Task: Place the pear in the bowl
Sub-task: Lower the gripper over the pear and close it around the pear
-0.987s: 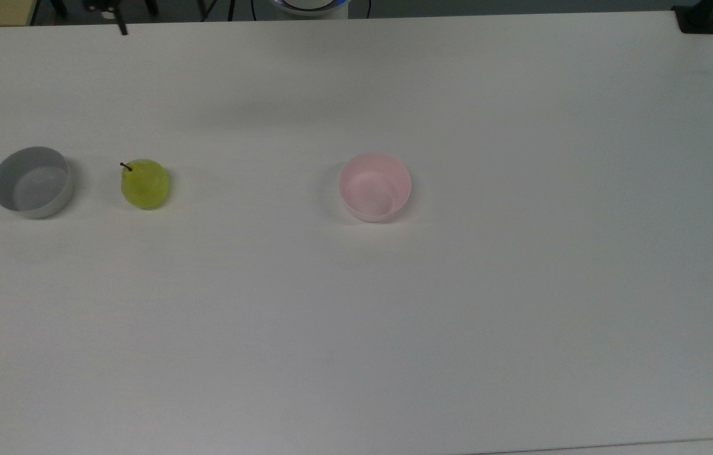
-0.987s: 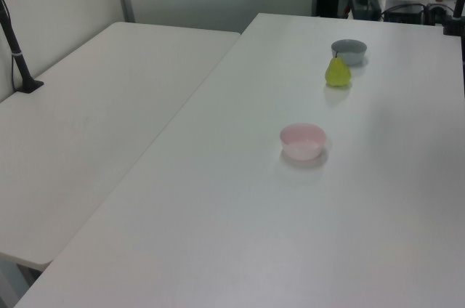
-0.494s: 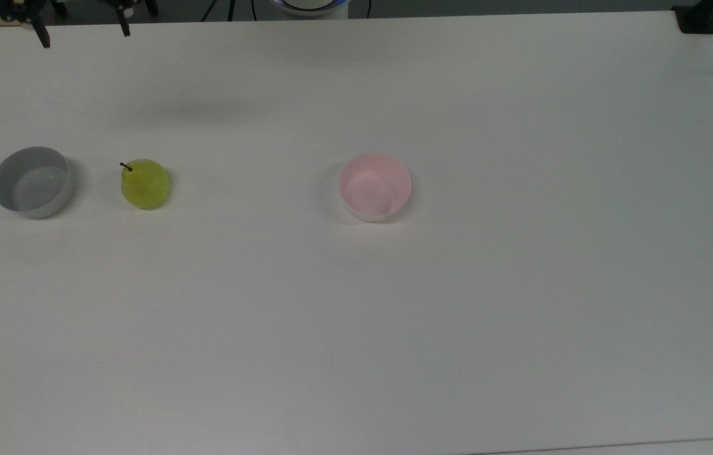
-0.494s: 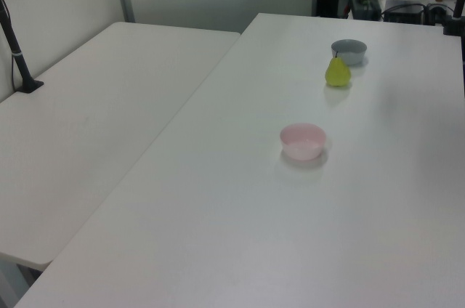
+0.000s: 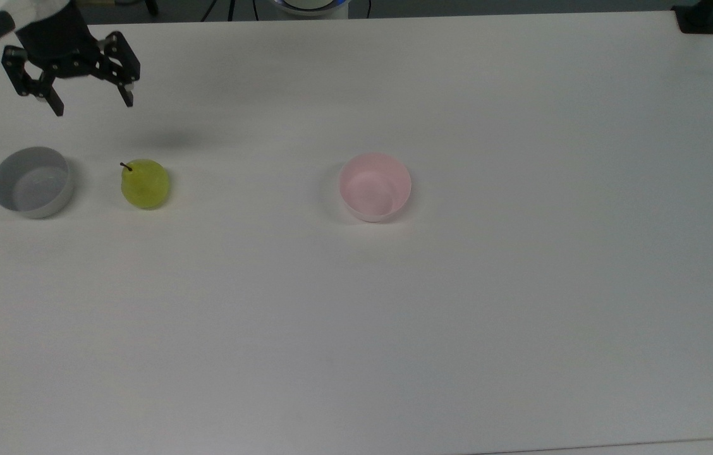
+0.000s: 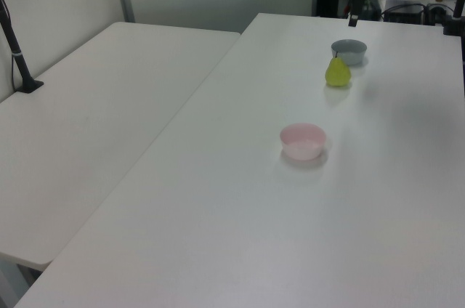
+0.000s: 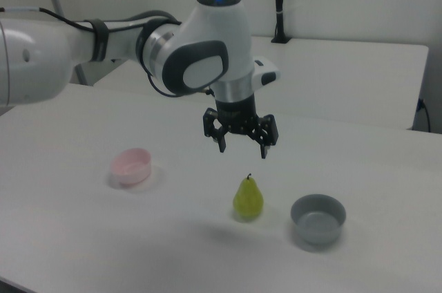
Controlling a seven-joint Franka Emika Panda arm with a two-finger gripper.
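While my black two-finger gripper [image 5: 91,107] hangs in the air with its fingers spread wide and nothing between them, the small yellow-green pear with a short dark stem [image 5: 145,184] stands upright on the white table [image 5: 457,316], untouched. From the top view, my gripper sits at about eleven o'clock from the pear, off the table surface, and casts a faint shadow just above the fruit. In the right view my gripper [image 7: 242,149] hovers above the pear [image 7: 248,197] — a clear gap of air lies between the fingertips and the stem.

At nine o'clock from the pear in the top view, near it but not touching, rests a grey straight-sided round bowl [image 5: 32,182]. At three o'clock, well apart, sits the small pale pink round bowl with a whitish outer wall [image 5: 375,187] — it holds nothing. In the left view the pear [image 6: 337,73] stands just beside the grey bowl [image 6: 349,51], with the pink bowl [image 6: 303,141] nearer the camera. My white arm [image 7: 103,51] reaches in from the right view's left.
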